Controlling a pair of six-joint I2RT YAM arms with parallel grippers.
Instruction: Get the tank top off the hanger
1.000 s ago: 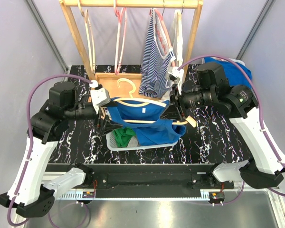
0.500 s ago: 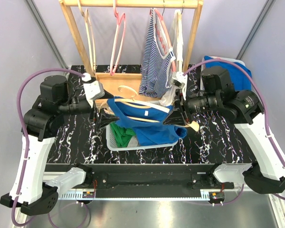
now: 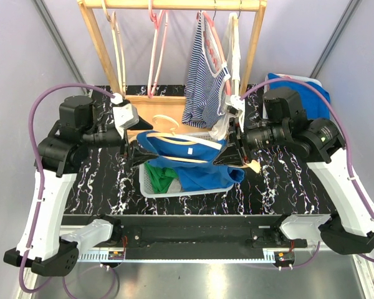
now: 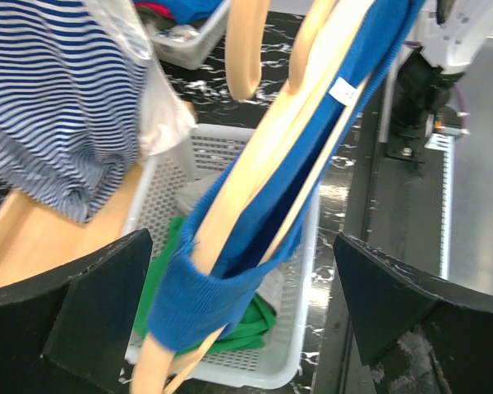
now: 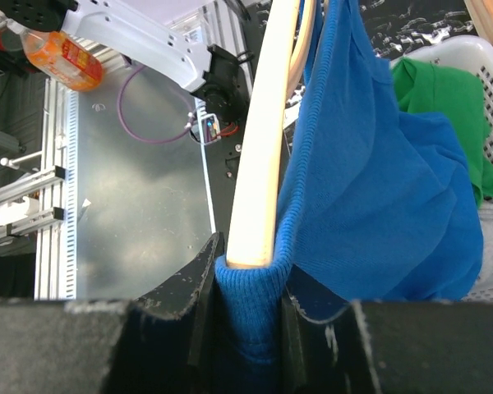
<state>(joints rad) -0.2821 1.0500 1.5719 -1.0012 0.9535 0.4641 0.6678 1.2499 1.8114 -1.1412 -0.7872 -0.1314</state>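
**Jaw state**
- R arm: right gripper (image 5: 248, 277) is clamped on the shoulder loop of the blue tank top (image 5: 370, 180). The end of the wooden hanger (image 5: 259, 148) sits inside that loop, just above the pads. Cannot tell if the wood itself is pinched.
- L arm: left gripper (image 4: 242, 246) has its jaws wide apart, straddling the other hanger end and its loop w/o touching either.
- Garment position: on the hanger, both loops over the hanger ends, held in the air between the two arms. Its hem hangs down toward the white basket (image 3: 174, 192).

**Failure modes (judged)**
1. If the R pads also trap wood, pulling drags the hanger along and the loop does not slip off.
2. If the L jaws close on loop + wood together, both ends are pinned and the fabric stretches.
3. The hanger hook is free. Once the last loop clears, the hanger may drop unless one arm grips wood only.
4. The striped top (image 3: 202, 81) on the rack (image 3: 100, 37) hangs near the R wrist, so there is a snag risk on a wide swing.

**Containers**
- White basket: holds a green garment (image 3: 159, 177) and a pale item, type unclear.
- Second basket (image 4: 199, 43), far R of table: holds blue cloth plus sth. pink-red.
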